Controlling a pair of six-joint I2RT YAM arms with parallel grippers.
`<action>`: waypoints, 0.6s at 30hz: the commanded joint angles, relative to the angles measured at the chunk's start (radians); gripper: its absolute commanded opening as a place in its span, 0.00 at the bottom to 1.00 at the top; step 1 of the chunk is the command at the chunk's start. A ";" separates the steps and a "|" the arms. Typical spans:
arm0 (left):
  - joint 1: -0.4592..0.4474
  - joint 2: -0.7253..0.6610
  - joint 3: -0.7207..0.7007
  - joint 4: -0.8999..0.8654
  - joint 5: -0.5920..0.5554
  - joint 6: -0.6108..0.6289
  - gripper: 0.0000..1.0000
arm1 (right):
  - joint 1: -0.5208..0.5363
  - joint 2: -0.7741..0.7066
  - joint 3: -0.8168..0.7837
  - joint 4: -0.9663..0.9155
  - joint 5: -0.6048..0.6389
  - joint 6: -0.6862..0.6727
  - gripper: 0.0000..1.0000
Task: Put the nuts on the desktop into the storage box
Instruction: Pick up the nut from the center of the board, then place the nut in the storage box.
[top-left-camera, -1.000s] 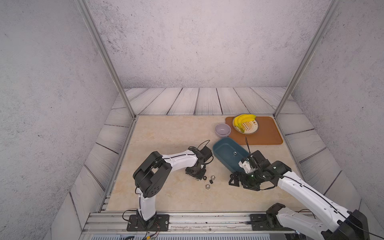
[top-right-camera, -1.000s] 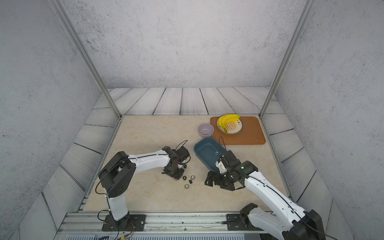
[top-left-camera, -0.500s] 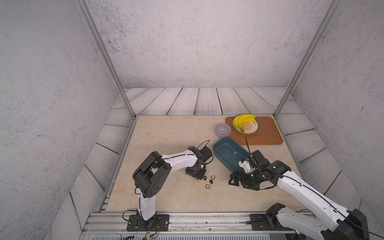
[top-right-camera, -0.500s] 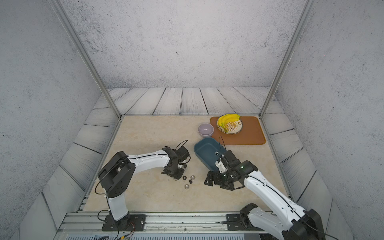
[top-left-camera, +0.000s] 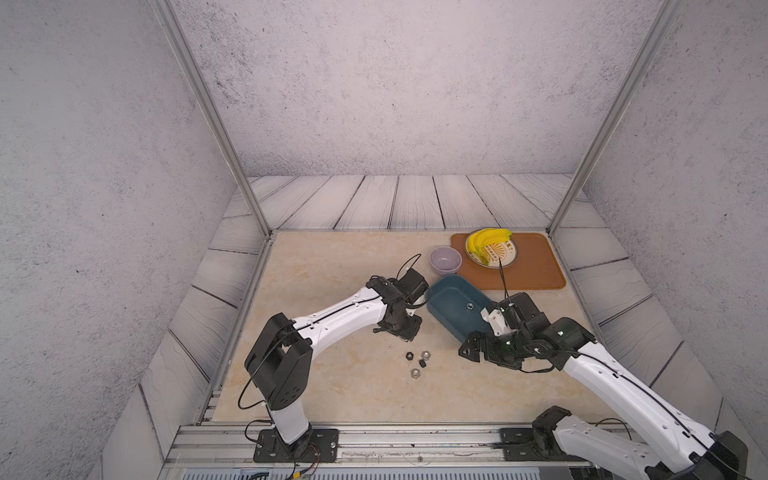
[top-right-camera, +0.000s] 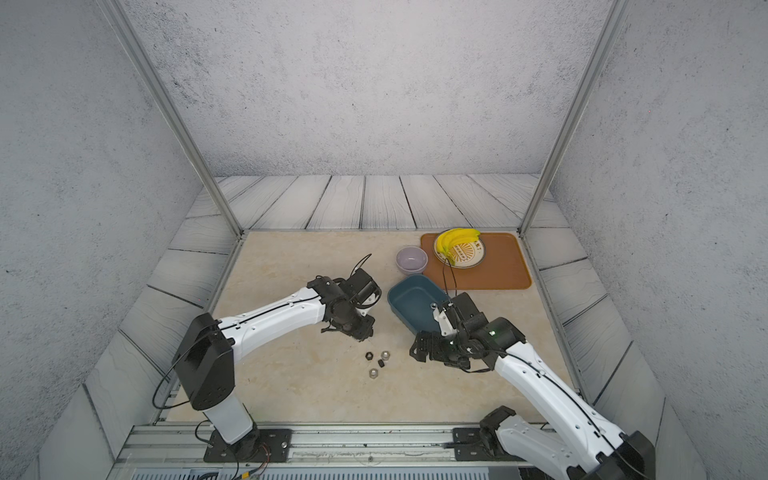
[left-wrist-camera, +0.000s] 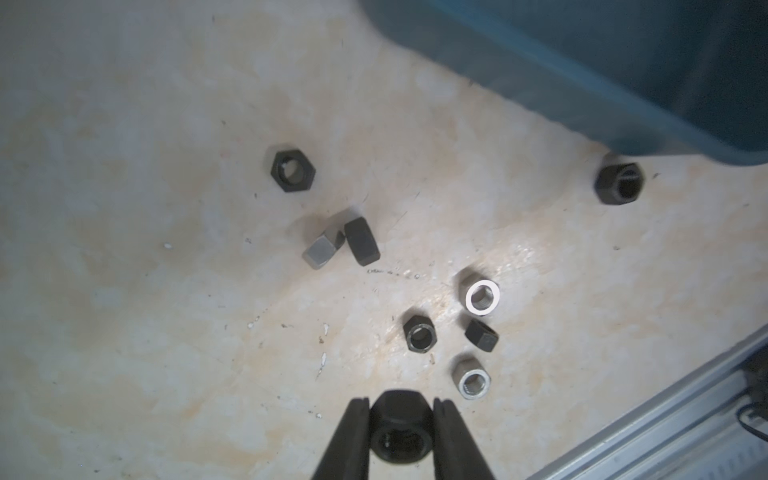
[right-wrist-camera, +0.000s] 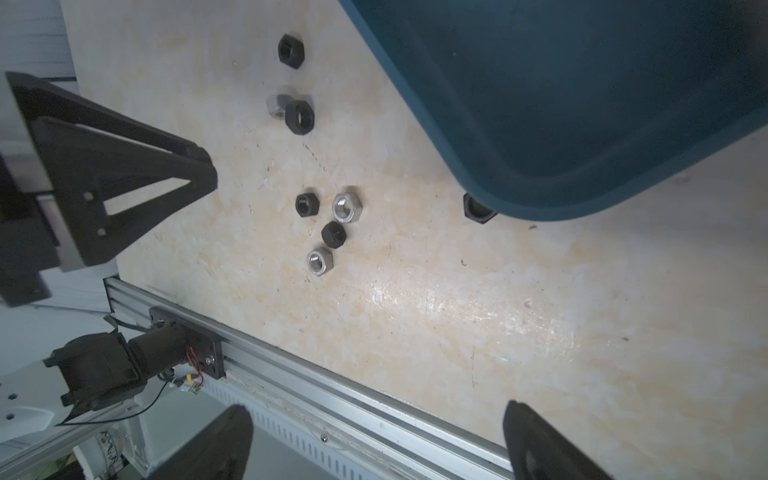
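In the left wrist view my left gripper (left-wrist-camera: 401, 419) is shut on a black nut (left-wrist-camera: 400, 432), well above the beige desktop (top-left-camera: 332, 270). Several loose nuts lie ahead of it, black (left-wrist-camera: 292, 170) and silvery (left-wrist-camera: 482, 297); in a top view they form a small cluster (top-left-camera: 423, 363). Another black nut (right-wrist-camera: 478, 209) sits against the near corner of the teal storage box (top-left-camera: 446, 299). One silvery nut (top-left-camera: 470, 306) lies inside the box. My right gripper (right-wrist-camera: 374, 419) hangs open and empty beside that corner, right of the cluster (right-wrist-camera: 333, 235).
A lilac bowl (top-left-camera: 445, 259) stands behind the box. An orange-brown tray (top-left-camera: 536, 270) at the back right carries a plate of bananas (top-left-camera: 488, 245). The aluminium rail (top-left-camera: 374, 436) runs along the desktop's front edge.
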 joint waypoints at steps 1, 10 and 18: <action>-0.004 -0.003 0.072 -0.044 0.049 0.007 0.24 | 0.006 -0.027 0.039 -0.020 0.090 0.024 0.99; -0.003 0.103 0.281 -0.075 0.087 0.023 0.24 | 0.006 -0.094 0.037 0.030 0.225 0.033 0.99; -0.002 0.199 0.419 -0.097 0.077 0.033 0.23 | 0.005 -0.222 -0.020 0.107 0.331 -0.051 0.99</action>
